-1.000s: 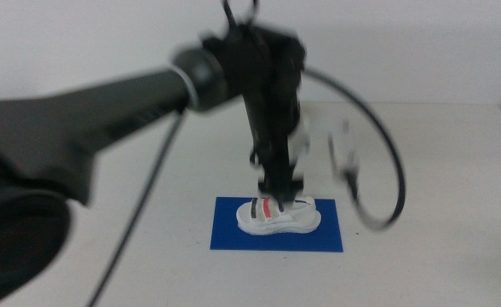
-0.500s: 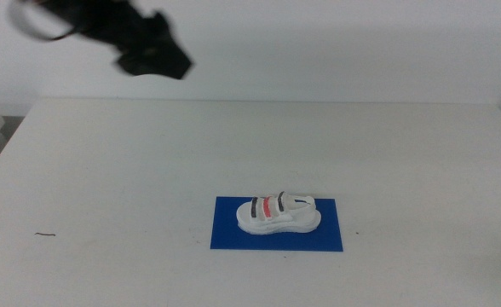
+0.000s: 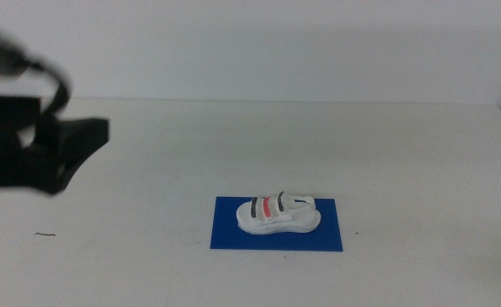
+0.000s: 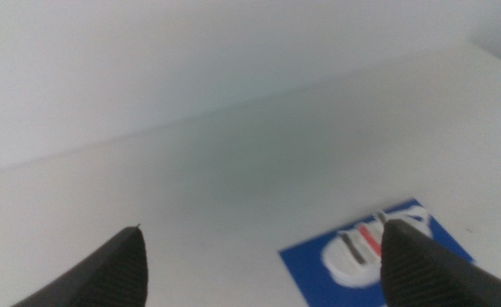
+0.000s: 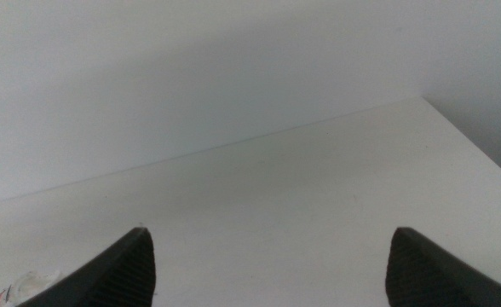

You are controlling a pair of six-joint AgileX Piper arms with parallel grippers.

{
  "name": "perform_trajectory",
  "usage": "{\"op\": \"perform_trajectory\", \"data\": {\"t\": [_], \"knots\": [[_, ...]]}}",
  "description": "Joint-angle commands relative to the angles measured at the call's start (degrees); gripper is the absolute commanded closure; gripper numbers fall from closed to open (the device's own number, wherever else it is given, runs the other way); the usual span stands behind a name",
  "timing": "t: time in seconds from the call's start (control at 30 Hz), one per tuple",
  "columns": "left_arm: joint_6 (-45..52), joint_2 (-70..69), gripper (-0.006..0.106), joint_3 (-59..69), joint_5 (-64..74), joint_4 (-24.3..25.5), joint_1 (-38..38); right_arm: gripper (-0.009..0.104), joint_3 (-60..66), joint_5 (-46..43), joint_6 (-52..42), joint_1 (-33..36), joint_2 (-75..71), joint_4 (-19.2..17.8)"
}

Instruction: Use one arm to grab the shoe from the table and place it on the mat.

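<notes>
The white shoe [image 3: 278, 214] with dark and red straps lies on its sole on the blue mat [image 3: 229, 236], near the table's [image 3: 148, 213] middle. My left arm [image 3: 37, 153] is a blurred dark shape at the far left, well away from the shoe. The left wrist view shows my left gripper [image 4: 265, 230] open and empty, with the shoe [image 4: 353, 260] and the mat [image 4: 306, 266] far beyond it. My right gripper [image 5: 272, 232] is open and empty, out of the middle view. A sliver of the shoe [image 5: 29, 286] shows in the right wrist view.
A small dark mark [image 3: 44, 234] lies on the table near the front left. A plain light wall stands behind the table's far edge.
My left gripper has pulled away from the shoe, up and to the left. The shoe stays on the mat.
</notes>
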Motion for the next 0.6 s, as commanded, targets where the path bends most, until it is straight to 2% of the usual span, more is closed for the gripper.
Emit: {"op": "perform_trajectory", "data": {"t": [0.0, 0.33, 0.4, 0.5, 0.57], "knots": [[0.02, -5.52, 0.007, 4.64, -5.18, -1.44, -0.03, 0.016, 0.14, -0.53, -0.2, 0.1, -0.27, -0.54], [-2.05, -23.79, 0.007, 17.17, -16.83, -0.73, -0.03, 0.016, 0.14, -0.53, -0.2, 0.1, -0.27, -0.54], [-10.65, -25.69, 0.007, 19.11, -17.24, 7.1, -0.03, 0.016, 0.14, -0.53, -0.2, 0.1, -0.27, -0.54], [-31.3, -29.38, 0.007, 22.67, -18.28, 24.96, -0.03, 0.016, 0.14, -0.53, -0.2, 0.1, -0.27, -0.54], [-41.82, -32.98, 0.007, 26.06, -19.72, 35.15, -0.03, 0.016, 0.14, -0.53, -0.2, 0.1, -0.27, -0.54]]}}
